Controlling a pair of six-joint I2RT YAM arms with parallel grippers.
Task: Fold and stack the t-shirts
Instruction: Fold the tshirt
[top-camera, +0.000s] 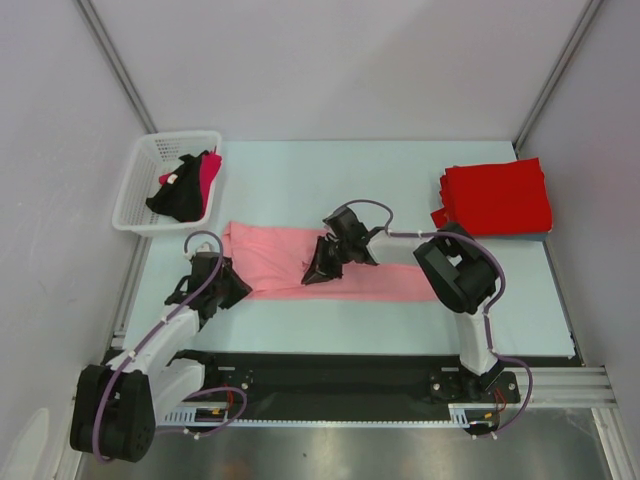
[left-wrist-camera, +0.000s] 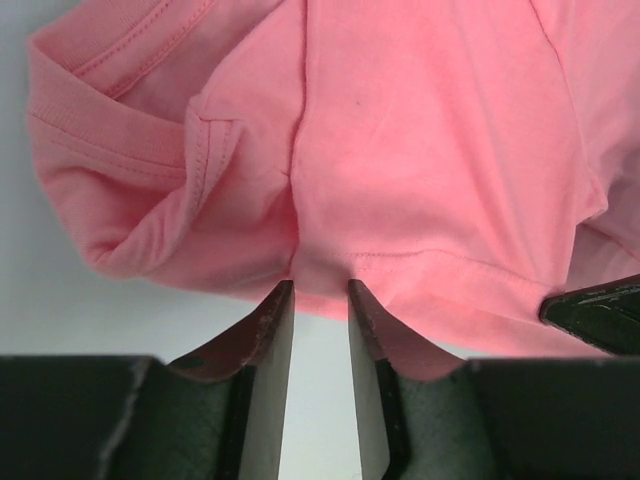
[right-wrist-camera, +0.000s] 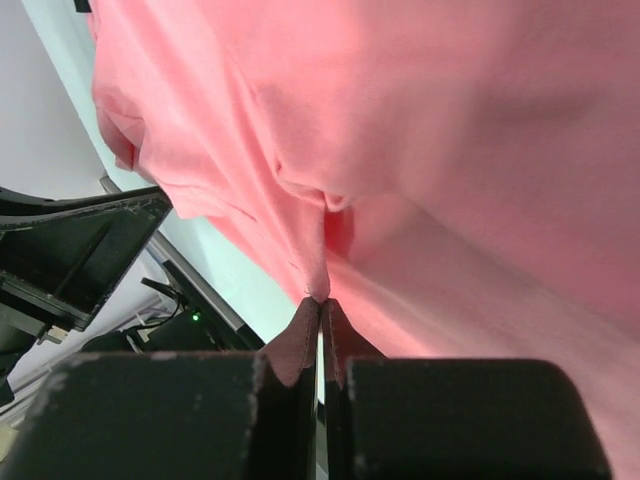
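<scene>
A light salmon pink t-shirt (top-camera: 275, 258) lies spread in a long band across the middle of the table. My left gripper (top-camera: 238, 286) is at its near left edge. In the left wrist view the jaws (left-wrist-camera: 320, 288) stand partly open, and the shirt's stitched hem (left-wrist-camera: 420, 262) lies between the fingertips. My right gripper (top-camera: 318, 268) sits over the shirt's middle. It is shut (right-wrist-camera: 322, 300) on a thin raised fold of the pink cloth (right-wrist-camera: 450, 150). Folded bright red t-shirts (top-camera: 497, 195) are stacked at the far right.
A white lattice basket (top-camera: 135, 185) stands at the far left corner and holds crumpled black and magenta-red clothes (top-camera: 187, 183). Grey walls close in the table at the back and both sides. The black mounting rail (top-camera: 340, 385) runs along the near edge.
</scene>
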